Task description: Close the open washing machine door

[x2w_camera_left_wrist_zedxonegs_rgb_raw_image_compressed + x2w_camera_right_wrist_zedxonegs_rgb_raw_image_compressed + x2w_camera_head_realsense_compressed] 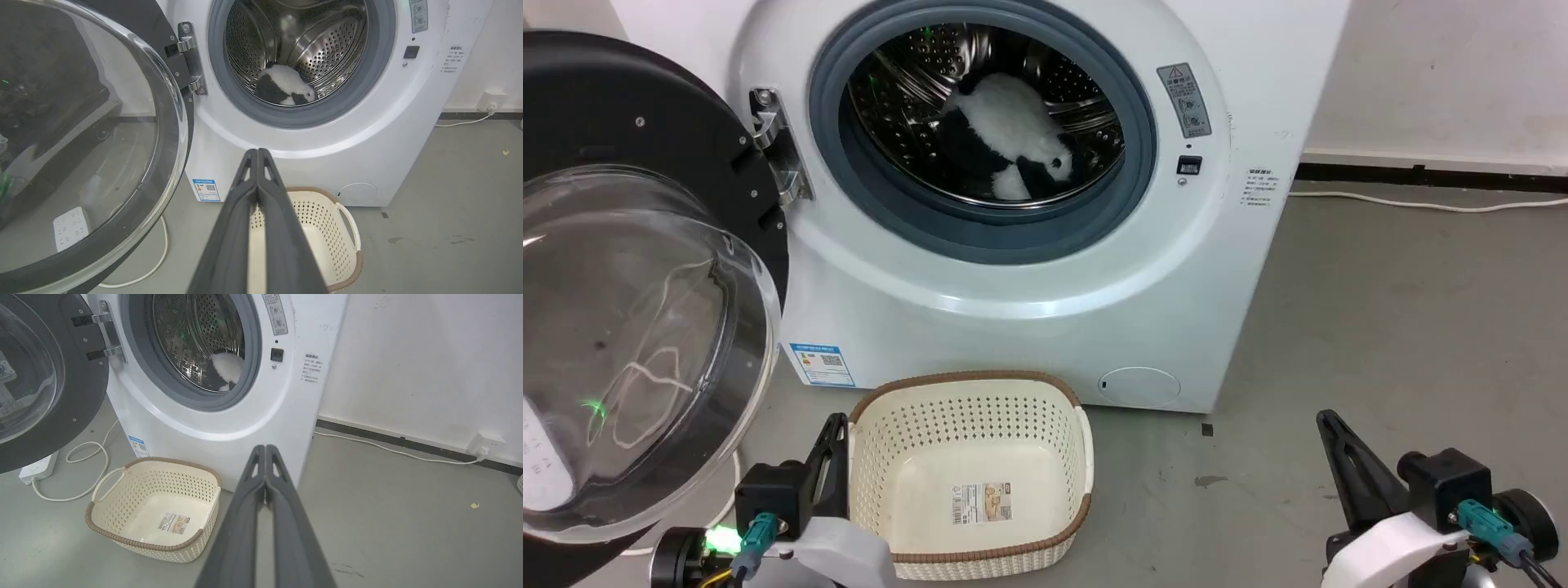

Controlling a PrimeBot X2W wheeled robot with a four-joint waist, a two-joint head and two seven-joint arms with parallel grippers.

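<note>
Nearest you, your left gripper (258, 156) and right gripper (265, 451) each have their long dark fingers pressed together, holding nothing. Just beyond, the cream perforated plastic basket (968, 380) sits before the white front-loading washing machine (1013, 306). Its large round black-rimmed glass door (637, 286) stands swung wide open on your left.

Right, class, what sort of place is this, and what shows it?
Probably a laundry corner: a white washing machine with its door swung open, a cream perforated basket on the grey floor before it.
</note>
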